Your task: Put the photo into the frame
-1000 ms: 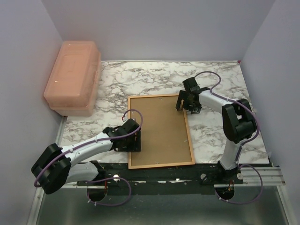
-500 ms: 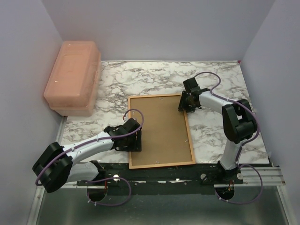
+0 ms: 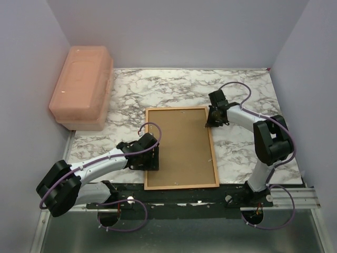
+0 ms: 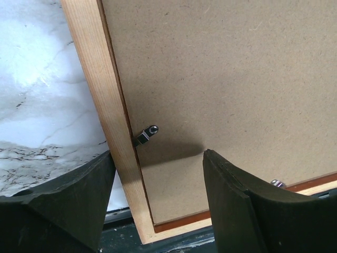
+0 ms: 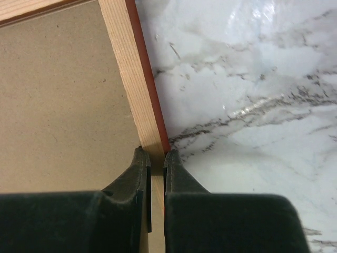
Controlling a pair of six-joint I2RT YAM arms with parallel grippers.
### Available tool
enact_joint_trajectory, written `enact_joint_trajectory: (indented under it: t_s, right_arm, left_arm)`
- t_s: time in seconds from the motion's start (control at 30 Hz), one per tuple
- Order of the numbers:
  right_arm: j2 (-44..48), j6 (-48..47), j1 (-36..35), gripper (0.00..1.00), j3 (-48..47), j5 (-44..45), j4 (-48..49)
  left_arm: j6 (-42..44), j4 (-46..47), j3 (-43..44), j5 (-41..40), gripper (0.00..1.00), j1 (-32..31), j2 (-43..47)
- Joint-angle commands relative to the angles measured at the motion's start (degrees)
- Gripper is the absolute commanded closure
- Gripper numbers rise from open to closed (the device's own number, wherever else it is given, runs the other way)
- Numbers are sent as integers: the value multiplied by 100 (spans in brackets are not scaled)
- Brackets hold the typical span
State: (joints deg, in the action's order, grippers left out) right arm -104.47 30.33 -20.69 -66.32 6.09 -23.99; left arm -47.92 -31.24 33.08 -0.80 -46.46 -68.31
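Observation:
The frame [image 3: 147,150] lies back-up on the marble table, light wood rails around a brown backing board [image 3: 179,145]. The photo is hidden or out of view. My right gripper [image 3: 211,123] is shut, its tips [image 5: 154,152] set down on the frame's right rail [image 5: 134,89] near the far corner, with only a thin gap between the fingers. My left gripper [image 3: 150,164] hovers open over the left rail near the front corner. In the left wrist view its fingers [image 4: 158,158] straddle the rail [image 4: 105,105] and the board's edge, where a small metal tab [image 4: 146,135] sticks out.
A pink lidded plastic box [image 3: 81,87] stands at the back left. Walls close in on three sides. Bare marble [image 3: 247,142] shows right of the frame. The frame's front rail [image 3: 181,184] lies close to the table's near edge and the black base strip.
My right gripper has closed from wide open and shifted slightly right onto the frame's right rail. The left arm has stayed put, and the frame has turned slightly, its far end shifting right.

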Motion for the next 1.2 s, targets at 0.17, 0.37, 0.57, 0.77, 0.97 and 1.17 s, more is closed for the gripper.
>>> enact_joint_trajectory:
  t_s: [0.17,0.37,0.57,0.77,0.97,1.17]
  right_arm:
    - [788,317,-70,99,1033,428,-711]
    - [1354,374,-76,91,1473,499,-734]
    - [1162,260,-77,61,1299,598,-832]
    - [1375,345,-71,18,1405,260,-747]
    - [1849,616,-75,9,1851,-309,-425]
    - [1992,652,-76,9,2068,-439,-352]
  left_arm:
    - [-279,406,-78,331,33,-367,154]
    - [-543,417,-59,172,32,-714,333]
    - [-437,4,196,-241,20,-647,176]
    - [126,-26,552,-178,16,44,-37]
    - [769,290,1007,207,16,1072,-489]
    - [1062,419,1882,249,19,1553,-1503]
